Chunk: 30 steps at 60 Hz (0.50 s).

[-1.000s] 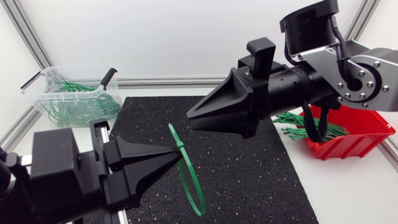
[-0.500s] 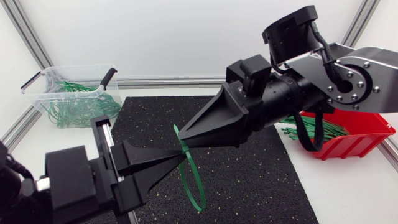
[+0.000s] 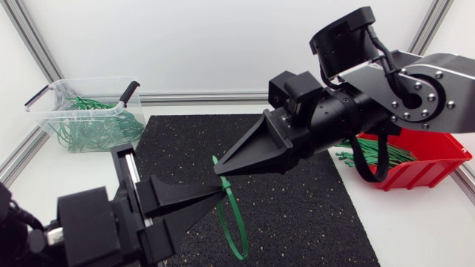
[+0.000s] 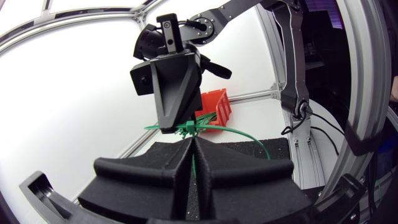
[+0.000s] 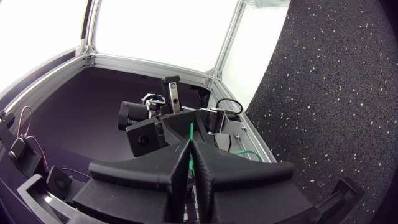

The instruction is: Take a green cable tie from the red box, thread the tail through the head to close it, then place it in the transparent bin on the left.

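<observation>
Bright, even light, with soft shadows on the black mat (image 3: 312, 200).

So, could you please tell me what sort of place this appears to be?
Probably a robotics lab workcell: an aluminium-framed table with a black mat, left gripper and right gripper both gripping a green cable tie, and a red box and transparent bin for parts.

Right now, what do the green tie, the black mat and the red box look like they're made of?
Green cable tie: thin flexible plastic, probably nylon; it bends in a smooth loop. Black mat: likely rubber or foam, matte, grainy with pale specks. Red box: rigid moulded plastic, slight sheen.
</observation>
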Each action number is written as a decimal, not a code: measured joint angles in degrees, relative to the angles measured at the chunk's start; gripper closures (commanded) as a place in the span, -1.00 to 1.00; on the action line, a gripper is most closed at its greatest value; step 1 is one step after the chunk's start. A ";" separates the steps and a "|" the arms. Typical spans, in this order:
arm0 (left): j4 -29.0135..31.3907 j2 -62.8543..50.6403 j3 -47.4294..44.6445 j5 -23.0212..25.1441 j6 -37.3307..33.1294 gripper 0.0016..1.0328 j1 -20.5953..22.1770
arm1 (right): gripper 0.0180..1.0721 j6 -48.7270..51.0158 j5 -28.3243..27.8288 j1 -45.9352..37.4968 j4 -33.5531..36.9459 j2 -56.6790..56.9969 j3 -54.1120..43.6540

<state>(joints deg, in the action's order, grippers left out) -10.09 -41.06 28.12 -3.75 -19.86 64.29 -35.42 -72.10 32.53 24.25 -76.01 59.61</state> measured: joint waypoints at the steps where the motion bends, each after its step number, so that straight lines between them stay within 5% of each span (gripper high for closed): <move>1: -0.04 0.00 -0.04 -0.31 -0.07 0.92 0.44 | 0.89 0.00 0.13 0.00 0.02 0.00 0.11; 11: -0.44 0.00 -0.17 -5.22 -0.13 0.92 3.89 | 0.89 -0.04 1.33 -0.13 0.98 -1.92 2.19; 27: 0.20 0.00 -0.44 -6.27 -0.13 0.92 4.57 | 0.88 -0.04 1.73 -0.48 1.09 -4.02 3.41; 30: 0.24 0.00 -0.44 -6.58 -0.13 0.92 4.57 | 0.53 -0.04 2.21 -0.48 0.39 -3.52 3.17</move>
<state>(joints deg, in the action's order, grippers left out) -9.85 -41.06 27.68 -10.33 -19.99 68.86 -35.46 -69.89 32.05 24.64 -79.53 62.78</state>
